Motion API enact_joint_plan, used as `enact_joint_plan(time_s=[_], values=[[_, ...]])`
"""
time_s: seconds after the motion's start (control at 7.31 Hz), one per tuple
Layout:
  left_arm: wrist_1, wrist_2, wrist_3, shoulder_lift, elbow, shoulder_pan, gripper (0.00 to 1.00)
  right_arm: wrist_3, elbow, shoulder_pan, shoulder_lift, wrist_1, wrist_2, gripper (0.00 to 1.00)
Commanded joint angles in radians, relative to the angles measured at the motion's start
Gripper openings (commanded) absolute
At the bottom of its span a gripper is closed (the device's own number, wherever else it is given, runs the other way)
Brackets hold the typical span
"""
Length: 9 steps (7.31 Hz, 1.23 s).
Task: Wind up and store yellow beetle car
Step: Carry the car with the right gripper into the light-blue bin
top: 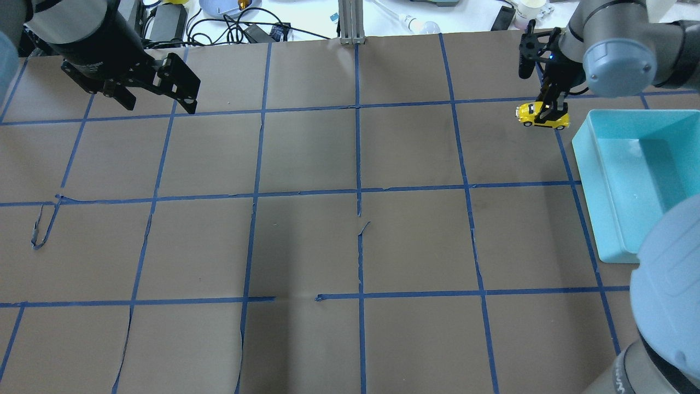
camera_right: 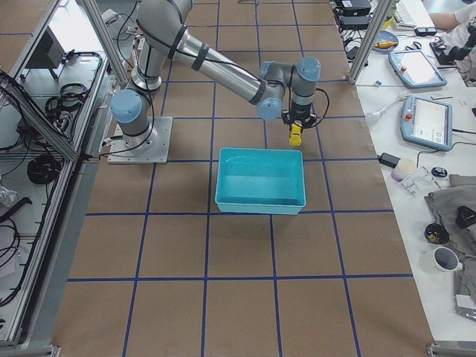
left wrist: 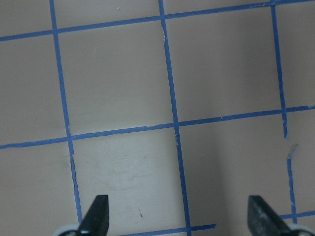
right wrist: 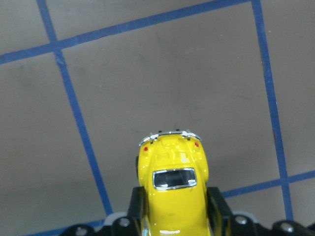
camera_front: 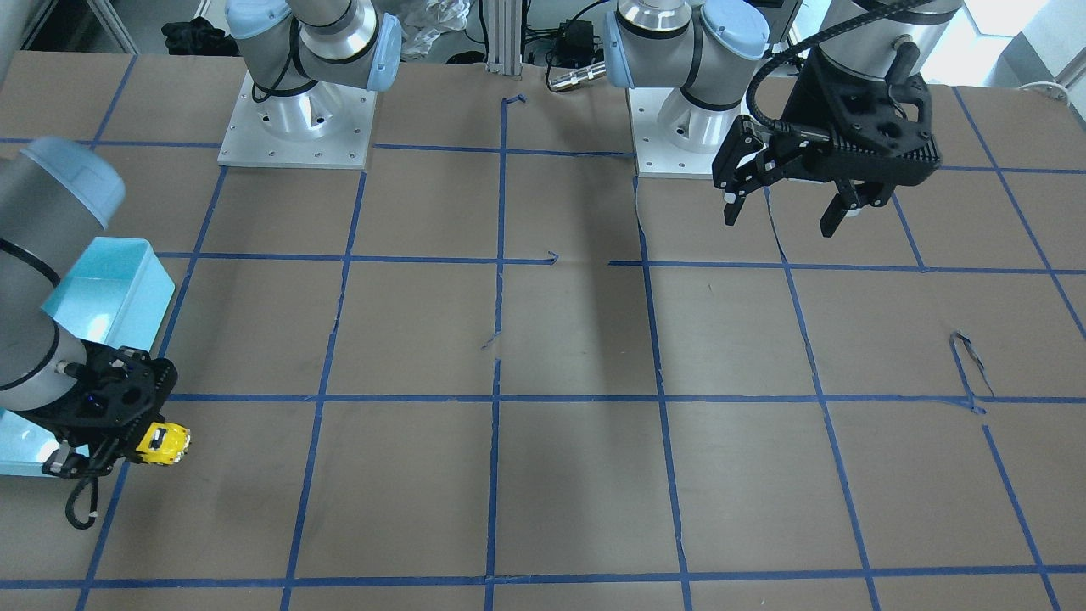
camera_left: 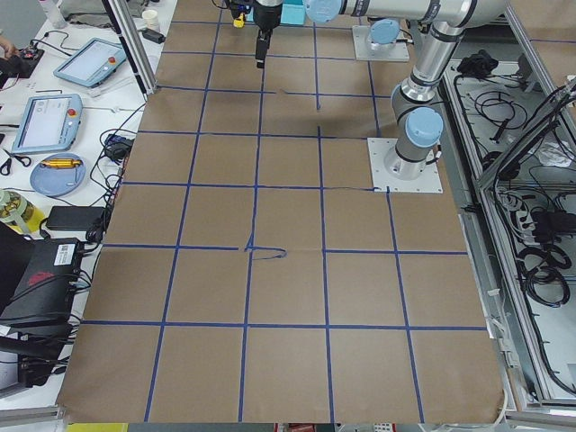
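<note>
Right gripper (top: 552,106) is clamped on the yellow beetle car (top: 541,115), one finger (right wrist: 139,206) on each flank, roof up toward my wrist camera. The car hangs outside the light blue bin (top: 593,186), just beside the bin's corner on the operators' side, with its wheels clear of the brown paper (top: 306,246).

For room, the bin wall is the one close edge, on the robot's right of the car. Toward the robot's left it's open paper and blue tape lines (top: 358,164) all the way across. The table's operator-side edge is some way off.

For heading, the car's long axis runs along the length of the table, roughly in line with that edge. The end with two red lights and a chrome bumper pokes out past the fingers, pointing toward the table's middle and away from the bin.

Left gripper (top: 158,104) hangs high over the robot's left half of the table, well apart from all this. Its fingers (left wrist: 96,216) are spread wide with only paper between them.
</note>
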Motion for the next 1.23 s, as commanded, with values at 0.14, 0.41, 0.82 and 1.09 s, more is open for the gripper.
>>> enact_joint_plan(time_s=[0.14, 0.41, 0.82, 1.09], values=[[0.0, 0.006, 0.001, 0.002, 0.001, 0.0, 1.0, -0.164, -0.066, -0.082, -0.076, 0.166, -0.172, 0.0], [-0.001, 0.007, 0.001, 0.007, 0.001, -0.002, 1.0, -0.258, -0.031, -0.245, -0.079, 0.174, -0.168, 0.0], [0.0, 0.007, 0.001, 0.008, 0.0, 0.001, 1.0, -0.369, 0.13, -0.337, -0.078, 0.018, -0.154, 0.0], [0.0, 0.009, 0.001, 0.008, 0.001, 0.003, 1.0, -0.357, 0.201, -0.337, -0.067, -0.038, -0.108, 0.0]])
